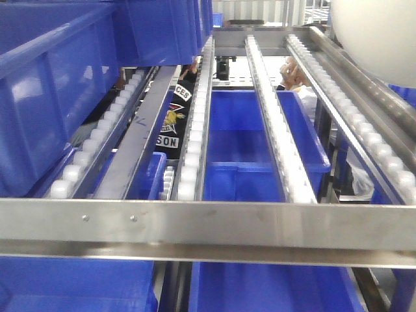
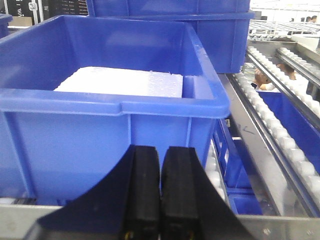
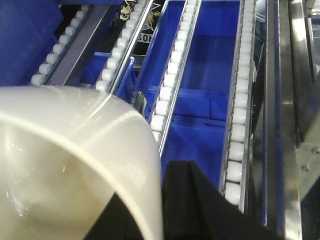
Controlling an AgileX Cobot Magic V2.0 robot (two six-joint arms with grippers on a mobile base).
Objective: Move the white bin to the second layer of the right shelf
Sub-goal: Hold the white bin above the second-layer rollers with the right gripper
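Observation:
The white bin (image 1: 380, 39) hangs at the top right of the front view, above the right-hand roller track of the right shelf second layer (image 1: 208, 224). Seen from the right wrist, the bin (image 3: 75, 150) fills the lower left. My right gripper (image 3: 152, 197) is shut on its rim wall, one finger inside and one outside. White roller tracks (image 3: 170, 90) run beneath it. My left gripper (image 2: 160, 152) is shut on nothing, right in front of a blue crate (image 2: 100, 130). In the front view neither gripper shows.
The blue crate by the left gripper holds a white foam sheet (image 2: 120, 82), with another blue crate (image 2: 200, 20) behind it. More blue crates (image 1: 260, 143) sit on the level below the rollers. Steel side rails (image 3: 295, 100) bound the right.

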